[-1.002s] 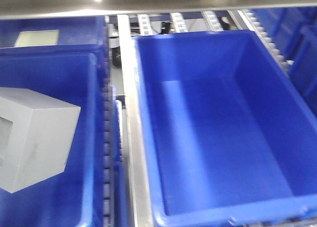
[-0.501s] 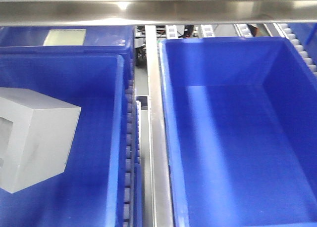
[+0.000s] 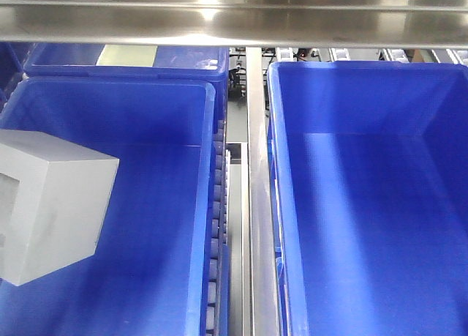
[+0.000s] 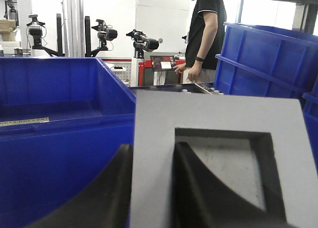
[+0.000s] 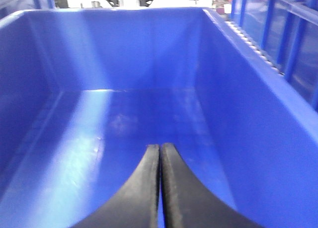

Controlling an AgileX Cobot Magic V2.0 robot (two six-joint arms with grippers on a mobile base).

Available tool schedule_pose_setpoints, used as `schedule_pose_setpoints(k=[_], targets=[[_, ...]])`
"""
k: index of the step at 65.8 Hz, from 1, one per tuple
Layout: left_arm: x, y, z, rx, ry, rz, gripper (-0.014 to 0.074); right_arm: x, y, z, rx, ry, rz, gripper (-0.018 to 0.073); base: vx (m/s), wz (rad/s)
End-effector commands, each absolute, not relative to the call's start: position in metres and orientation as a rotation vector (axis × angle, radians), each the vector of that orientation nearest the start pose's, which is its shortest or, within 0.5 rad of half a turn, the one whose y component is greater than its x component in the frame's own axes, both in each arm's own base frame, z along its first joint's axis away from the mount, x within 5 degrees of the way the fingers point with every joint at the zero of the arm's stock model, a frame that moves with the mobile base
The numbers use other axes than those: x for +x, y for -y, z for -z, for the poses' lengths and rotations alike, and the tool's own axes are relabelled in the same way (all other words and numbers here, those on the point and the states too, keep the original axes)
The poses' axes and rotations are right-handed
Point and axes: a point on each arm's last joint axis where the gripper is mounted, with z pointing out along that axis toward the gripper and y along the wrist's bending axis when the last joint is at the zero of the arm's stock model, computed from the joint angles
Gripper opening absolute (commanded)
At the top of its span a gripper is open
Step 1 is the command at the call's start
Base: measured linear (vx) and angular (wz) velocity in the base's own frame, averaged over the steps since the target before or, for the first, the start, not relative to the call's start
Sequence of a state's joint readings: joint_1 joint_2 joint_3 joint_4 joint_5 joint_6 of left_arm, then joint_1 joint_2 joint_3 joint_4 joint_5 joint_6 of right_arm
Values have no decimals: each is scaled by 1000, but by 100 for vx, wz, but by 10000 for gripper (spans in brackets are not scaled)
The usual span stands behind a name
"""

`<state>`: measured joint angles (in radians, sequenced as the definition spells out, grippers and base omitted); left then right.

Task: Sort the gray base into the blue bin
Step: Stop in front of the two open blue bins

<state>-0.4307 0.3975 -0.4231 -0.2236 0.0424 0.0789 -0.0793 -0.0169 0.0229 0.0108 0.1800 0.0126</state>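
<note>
The gray base [image 3: 55, 204] hangs at the left of the front view, above the left blue bin [image 3: 153, 204]. In the left wrist view my left gripper [image 4: 153, 146] is shut on one wall of the gray base [image 4: 218, 114]: one finger lies outside it and the other sits in its square recess. A blue bin [image 4: 59, 138] lies just behind and to the left. My right gripper [image 5: 160, 145] is shut and empty, over the floor of an empty blue bin [image 5: 124, 64], which is the right bin [image 3: 365, 204] in the front view.
A steel shelf beam [image 3: 234, 21] crosses the top. A steel rail [image 3: 257, 204] and a roller track [image 3: 218, 226] separate the two bins. Another blue bin [image 3: 124, 56] stands behind the left one. A person [image 4: 203, 34] and stacked blue crates [image 4: 263, 54] are beyond.
In the front view both bins and the steel rail have slid to the right. The gray base keeps the same spot in the view, still gripped.
</note>
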Motion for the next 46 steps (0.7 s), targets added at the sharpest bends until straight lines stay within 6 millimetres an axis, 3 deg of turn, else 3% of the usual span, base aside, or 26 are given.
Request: schedule_pose_setpoints(k=[1,46], targets=[[82,37,-344,172,-1374,494,-6,56,4,-191,70,-1645,57,-5,1,3],[82,36,-344,169,-1366,494,-6,56,4,-191,70,-1645,57,-5,0,0]])
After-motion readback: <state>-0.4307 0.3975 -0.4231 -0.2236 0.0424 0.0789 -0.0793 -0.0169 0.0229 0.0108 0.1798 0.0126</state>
